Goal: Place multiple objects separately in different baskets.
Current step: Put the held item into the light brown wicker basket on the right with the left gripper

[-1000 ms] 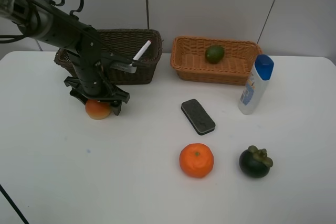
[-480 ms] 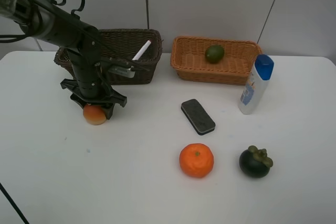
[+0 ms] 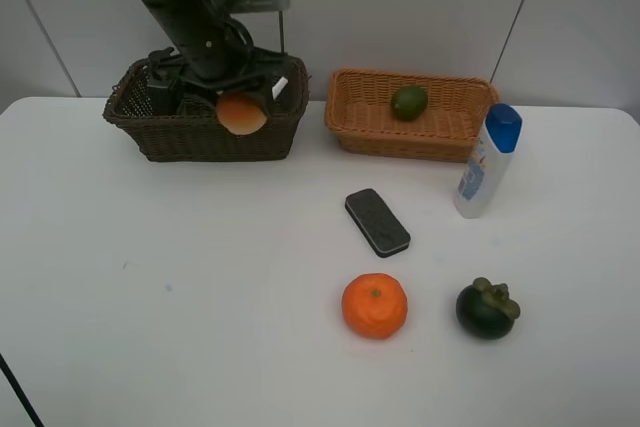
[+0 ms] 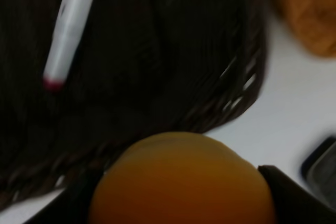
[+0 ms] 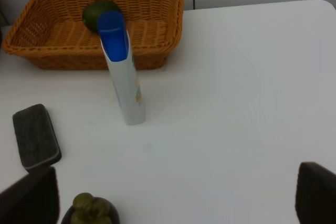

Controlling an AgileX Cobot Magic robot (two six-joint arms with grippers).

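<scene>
Left pincer (image 3: 240, 107) pinches the red-orange fruit (image 3: 241, 115) and holds it in the air over the dark basket (image 3: 190, 139), near that basket's right end; in the left wrist view the fruit (image 4: 181, 182) fills the gap between the two fingers (image 4: 79, 203). Marker (image 3: 281, 85) leans inside the dark basket against its right end, pink tip down (image 4: 52, 82). Tan basket (image 3: 440, 139) sits just right of the dark basket, apart from it, with the green fruit (image 3: 408, 102) inside. White bottle (image 3: 487, 162) stands upright on the worktop (image 3: 150, 297), further right of the dark basket, beside the tan basket's right end. Eraser (image 3: 377, 222) lies flat, front-right of the dark basket. Orange (image 3: 374, 305) and dark fruit (image 3: 487, 309) sit further front than the eraser, well apart from the dark basket. Right pincer (image 5: 170, 198) shows only in its wrist view, fingers spread wide, nothing between them.
</scene>
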